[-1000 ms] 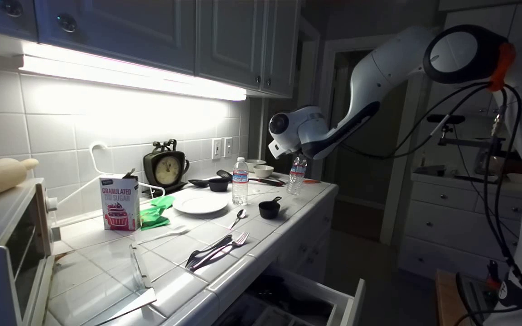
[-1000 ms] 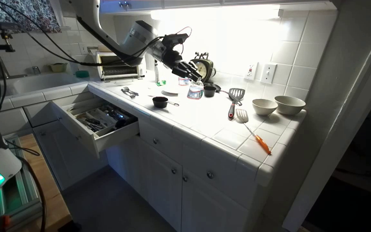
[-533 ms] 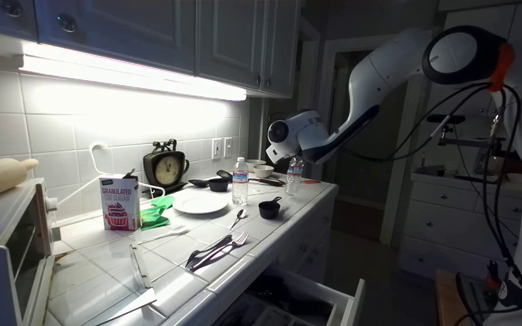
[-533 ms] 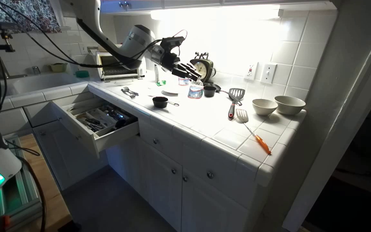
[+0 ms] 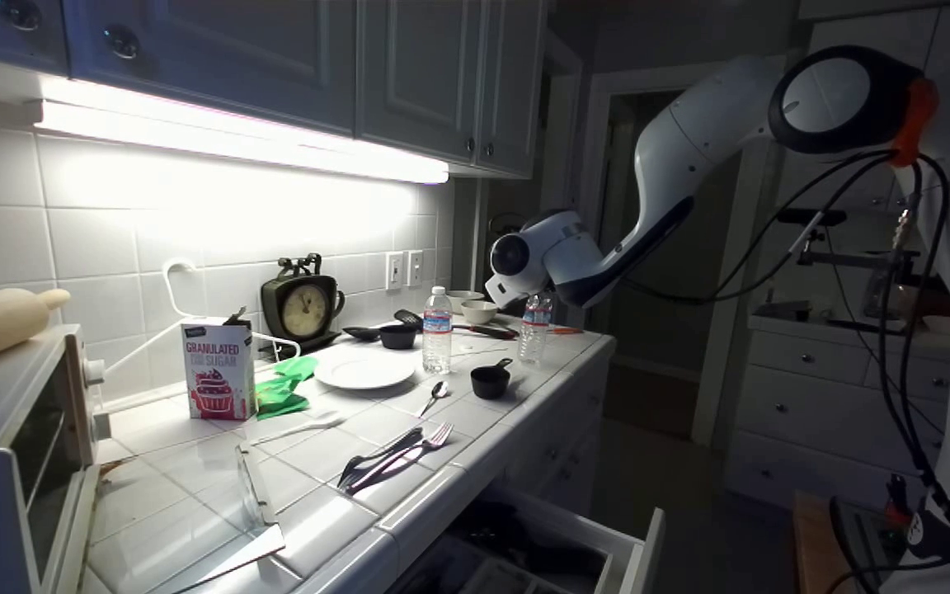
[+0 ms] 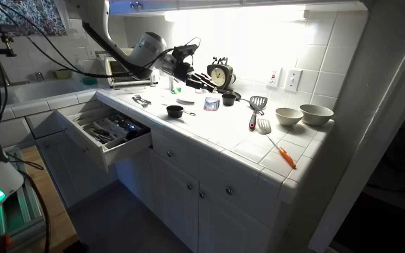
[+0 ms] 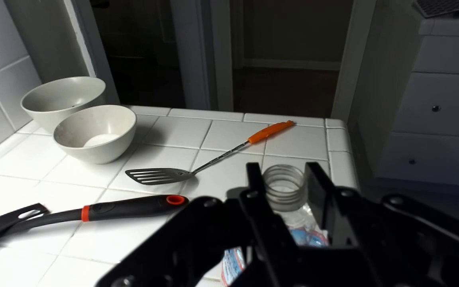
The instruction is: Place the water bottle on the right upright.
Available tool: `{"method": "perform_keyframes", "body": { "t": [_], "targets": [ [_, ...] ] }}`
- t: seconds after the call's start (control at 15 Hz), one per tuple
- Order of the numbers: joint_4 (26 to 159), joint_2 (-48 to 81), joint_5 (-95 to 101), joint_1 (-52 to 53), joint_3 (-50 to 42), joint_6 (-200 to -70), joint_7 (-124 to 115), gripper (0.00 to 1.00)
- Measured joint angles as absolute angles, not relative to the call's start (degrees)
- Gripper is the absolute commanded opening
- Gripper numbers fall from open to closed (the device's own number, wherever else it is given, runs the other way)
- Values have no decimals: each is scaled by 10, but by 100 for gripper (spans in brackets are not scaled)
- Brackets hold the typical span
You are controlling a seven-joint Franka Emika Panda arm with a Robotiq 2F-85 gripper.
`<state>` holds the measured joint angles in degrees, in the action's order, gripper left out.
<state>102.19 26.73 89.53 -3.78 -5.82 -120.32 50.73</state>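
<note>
Right of centre in an exterior view, the bottle looks nearly upright, the claw closed around its neck; placing seems almost done, base contact unclear, release left.

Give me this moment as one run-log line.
gripper: closed on water bottle, uncapped neck | pose: near upright | contact with counter: cannot tell | other bottle: standing, capped | release: not yet
</note>
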Motion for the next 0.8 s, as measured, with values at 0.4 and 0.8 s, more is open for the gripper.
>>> {"method": "perform_keyframes", "body": {
  "t": [0.4,0.8],
  "targets": [
    [1031,267,922,-36,-58,-1203,491,10],
    [1034,267,934,-35,-57,-1203,477,84]
  ]
}}
